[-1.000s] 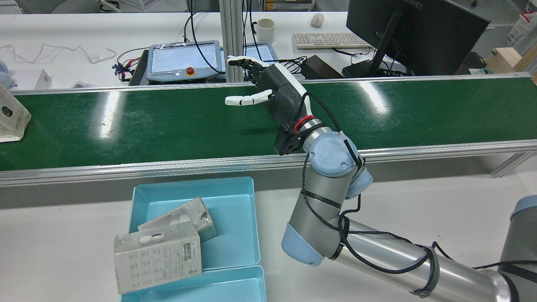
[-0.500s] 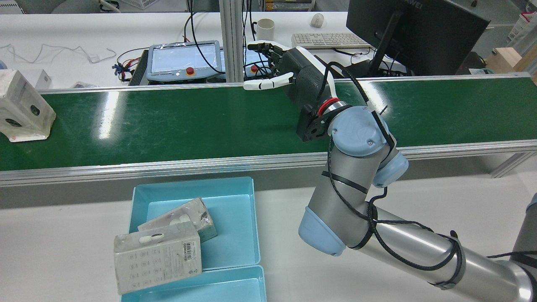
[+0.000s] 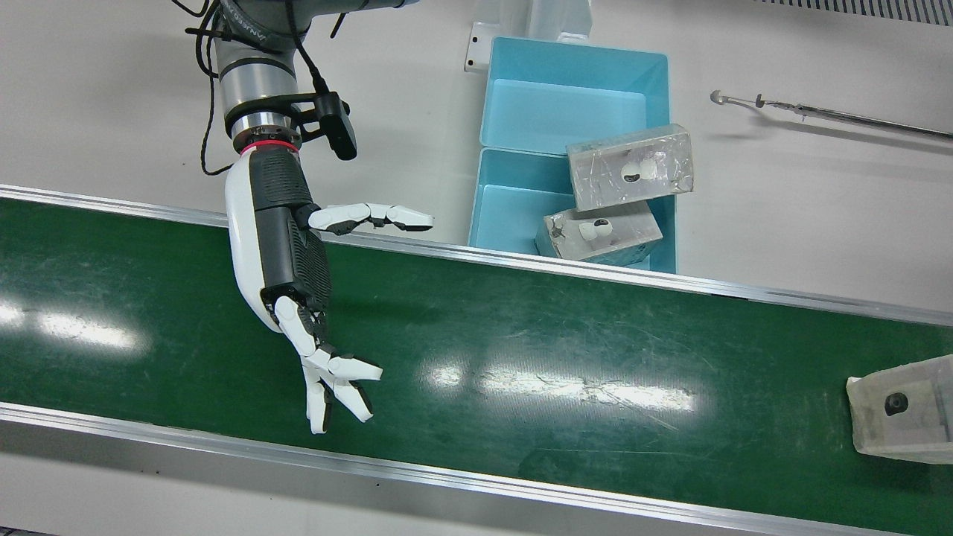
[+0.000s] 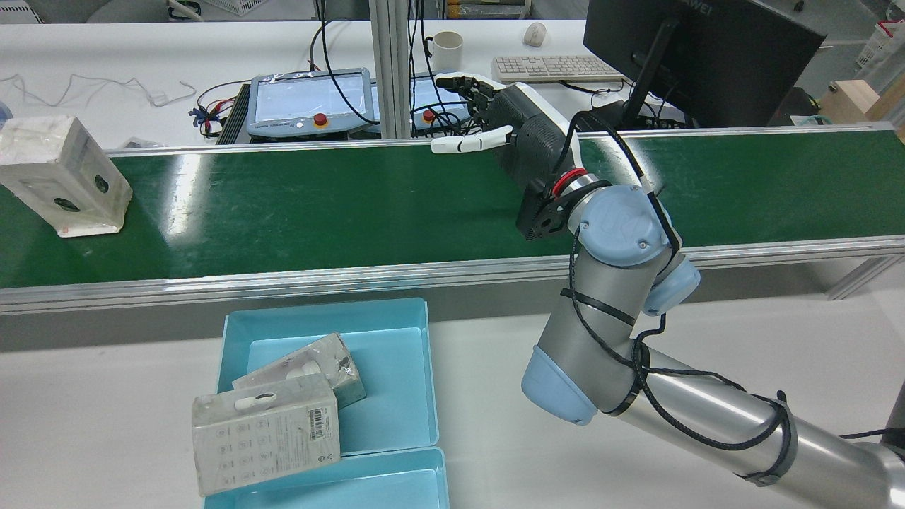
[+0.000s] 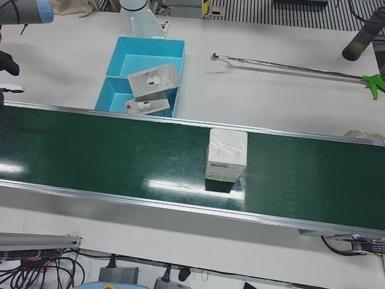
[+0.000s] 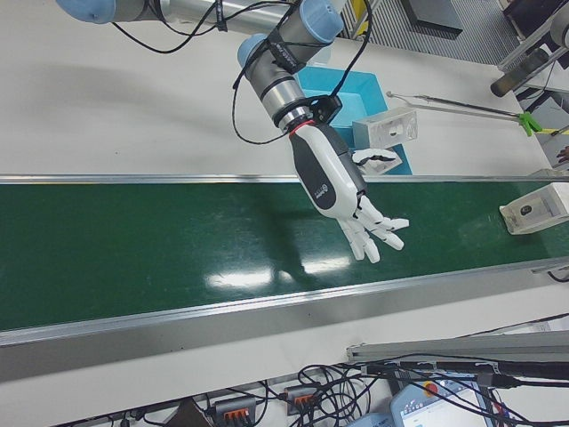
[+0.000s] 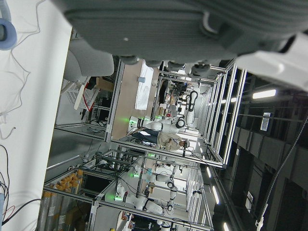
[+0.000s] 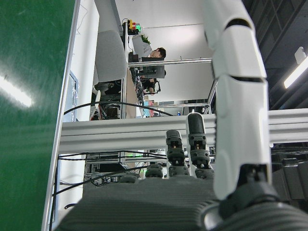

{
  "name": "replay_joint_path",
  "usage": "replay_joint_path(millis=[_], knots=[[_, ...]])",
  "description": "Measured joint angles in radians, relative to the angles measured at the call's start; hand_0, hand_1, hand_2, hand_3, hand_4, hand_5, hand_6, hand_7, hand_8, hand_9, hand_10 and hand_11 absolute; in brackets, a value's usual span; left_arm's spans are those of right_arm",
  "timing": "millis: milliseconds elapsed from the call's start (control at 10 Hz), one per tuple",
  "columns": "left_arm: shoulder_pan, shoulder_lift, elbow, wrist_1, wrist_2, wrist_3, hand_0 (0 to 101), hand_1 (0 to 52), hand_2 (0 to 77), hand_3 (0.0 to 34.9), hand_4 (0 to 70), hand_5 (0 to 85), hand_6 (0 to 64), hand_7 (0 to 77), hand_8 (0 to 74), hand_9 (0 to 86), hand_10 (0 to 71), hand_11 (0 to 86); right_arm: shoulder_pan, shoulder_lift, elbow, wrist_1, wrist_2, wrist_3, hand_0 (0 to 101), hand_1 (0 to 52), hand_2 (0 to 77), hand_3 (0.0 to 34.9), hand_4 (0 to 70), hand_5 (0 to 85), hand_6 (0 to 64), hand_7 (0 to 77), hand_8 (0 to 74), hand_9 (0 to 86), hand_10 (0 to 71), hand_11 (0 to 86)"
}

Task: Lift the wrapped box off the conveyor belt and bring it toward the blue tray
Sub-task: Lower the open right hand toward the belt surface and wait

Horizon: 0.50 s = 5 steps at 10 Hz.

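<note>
Since half a second ago the wrapped box (image 4: 65, 175) has ridden further along the conveyor belt (image 4: 297, 205) toward the middle, and the right hand (image 4: 509, 138) has shifted a little further away from it and toward the belt's far edge. That right hand hangs above the green belt with nothing in it, fingers (image 3: 331, 383) spread and thumb held out to the side. In the front view the same hand (image 3: 287, 253) reaches out across the belt (image 3: 521, 350) from the near rail, its fingertips close to the far rail. The box (image 3: 904, 408) stands upright on the belt (image 5: 120, 156), well apart from the hand, at the end of the belt on the robot's left. The left-front view shows the box (image 5: 226, 155) on its end in the middle of the belt's width. The blue tray (image 4: 396, 353) sits on the white worktop (image 4: 106, 396) just beside the belt's near rail. Two other wrapped boxes (image 4: 265, 431) lie in it, one resting across its rim and overlapping the other. The left hand (image 7: 183, 29) shows only in its own camera, as a dark grey underside, and it is open
</note>
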Motion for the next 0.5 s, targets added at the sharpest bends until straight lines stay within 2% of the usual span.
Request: replay_joint_path(millis=[100, 300, 500], knots=[[0.000, 0.000, 0.000, 0.000, 0.000, 0.000, 0, 0.0, 0.5, 0.0, 0.0, 1.1, 0.5, 0.5, 0.5, 0.0, 0.5, 0.5, -0.003, 0.021, -0.035, 0.020, 0.003, -0.002, 50, 16.9, 15.8, 0.0, 14.7, 27.8, 6.0, 8.2, 1.1, 2.7, 0.0, 1.1], [0.000, 0.000, 0.000, 0.000, 0.000, 0.000, 0, 0.0, 0.5, 0.0, 0.0, 1.1, 0.5, 0.5, 0.5, 0.5, 0.0, 0.5, -0.008, 0.091, -0.129, 0.043, 0.010, -0.011, 50, 18.0, 15.3, 0.0, 14.7, 27.8, 6.0, 8.2, 1.1, 3.3, 0.0, 0.5], [0.000, 0.000, 0.000, 0.000, 0.000, 0.000, 0, 0.0, 0.5, 0.0, 0.0, 1.1, 0.5, 0.0, 0.5, 0.0, 0.5, 0.5, -0.020, 0.142, -0.211, 0.091, 0.026, -0.027, 50, 18.0, 16.4, 0.0, 15.8, 28.9, 6.5, 8.7, 1.1, 3.8, 0.0, 1.1]])
